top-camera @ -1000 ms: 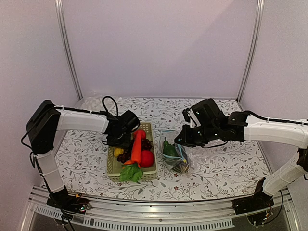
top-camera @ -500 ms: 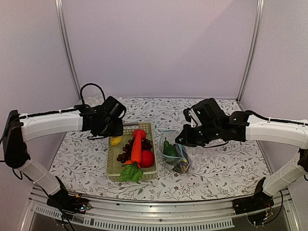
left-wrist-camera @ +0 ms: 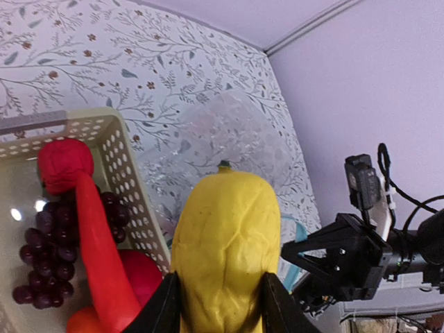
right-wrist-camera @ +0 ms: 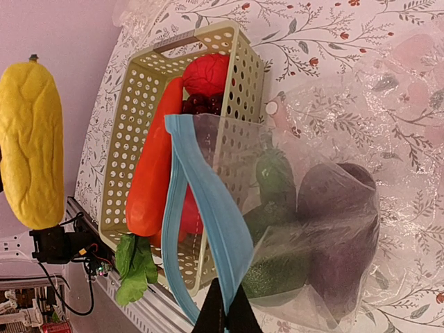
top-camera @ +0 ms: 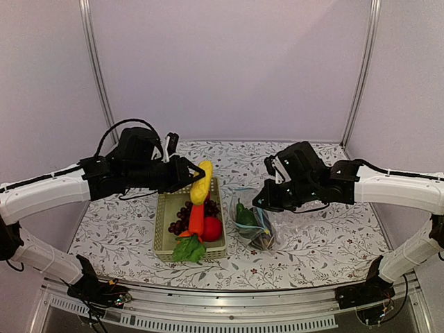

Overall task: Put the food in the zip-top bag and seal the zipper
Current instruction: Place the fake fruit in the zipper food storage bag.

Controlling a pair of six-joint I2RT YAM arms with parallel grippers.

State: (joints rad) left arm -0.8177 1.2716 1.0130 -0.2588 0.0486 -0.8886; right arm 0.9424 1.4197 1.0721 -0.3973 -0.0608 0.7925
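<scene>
Left jaws are clamped on the yellow corn cob (left-wrist-camera: 225,250); right jaws are pinched tight on the zipper (right-wrist-camera: 211,201).

No text, label, brand or number you can read here. Nothing legible on the basket (top-camera: 161,229), zip-top bag (top-camera: 253,222), corn cob (left-wrist-camera: 222,243) or table cover (top-camera: 326,243), which carries only a floral print.

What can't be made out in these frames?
- Left wrist view: left gripper's inner pads, hidden behind the yellow corn cob.
- Right wrist view: right gripper's pinch on the light-blue zipper strip, cut off by bottom edge.
- Right wrist view: purple eggplant's outline, blurred by wrinkled clear plastic bag.
</scene>
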